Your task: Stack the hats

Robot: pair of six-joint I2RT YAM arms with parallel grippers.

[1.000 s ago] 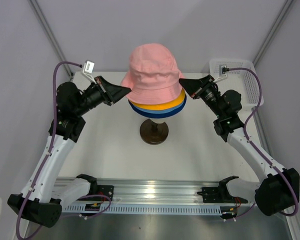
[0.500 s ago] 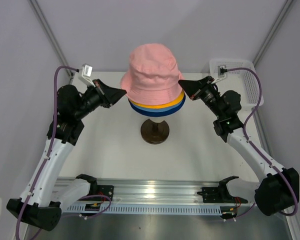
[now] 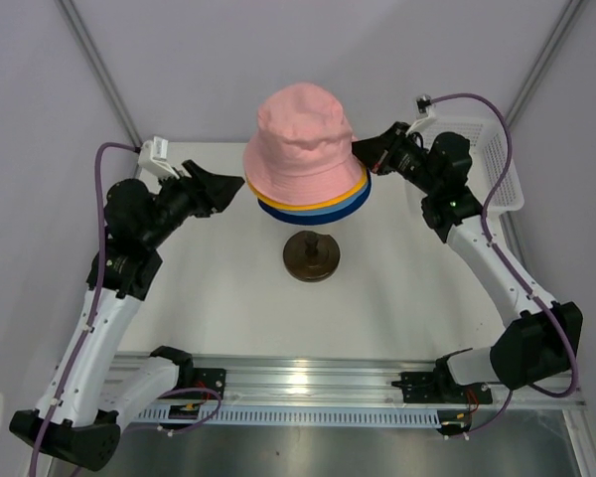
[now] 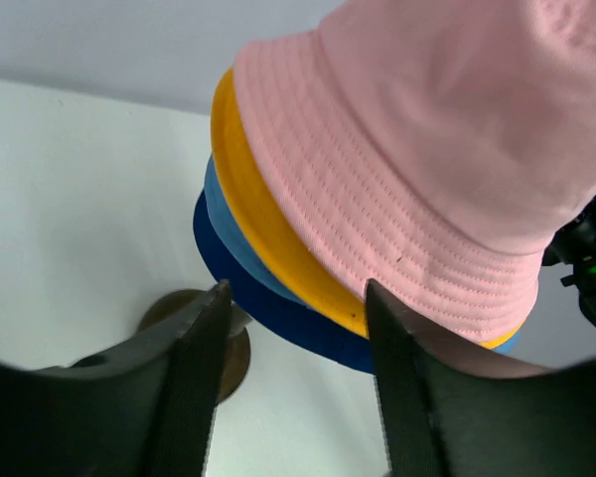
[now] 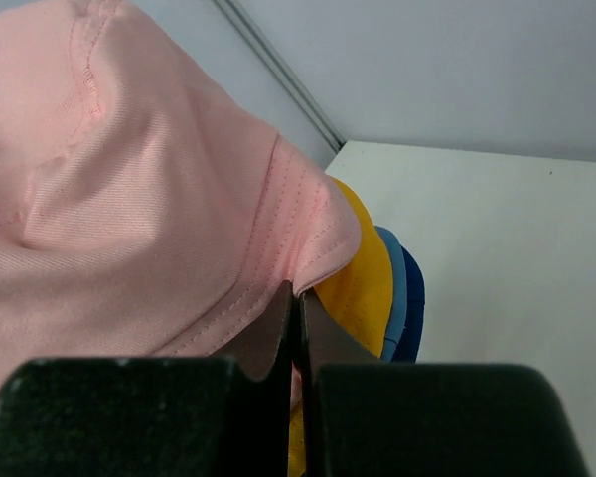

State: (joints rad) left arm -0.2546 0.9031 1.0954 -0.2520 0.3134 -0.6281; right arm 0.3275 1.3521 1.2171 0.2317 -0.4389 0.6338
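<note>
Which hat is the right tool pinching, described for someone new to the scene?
Find the hat stack above the dark base mid-table. The pink hat crowns it, over yellow, light blue and dark blue brims; it alone shows its full crown.

No text, label, brand, number or sign is showing anywhere I can read. The pink hat (image 3: 303, 144) is pinched by its brim in my right claw, nothing printed on its cloth; only rows of stitching are running round its brim.
</note>
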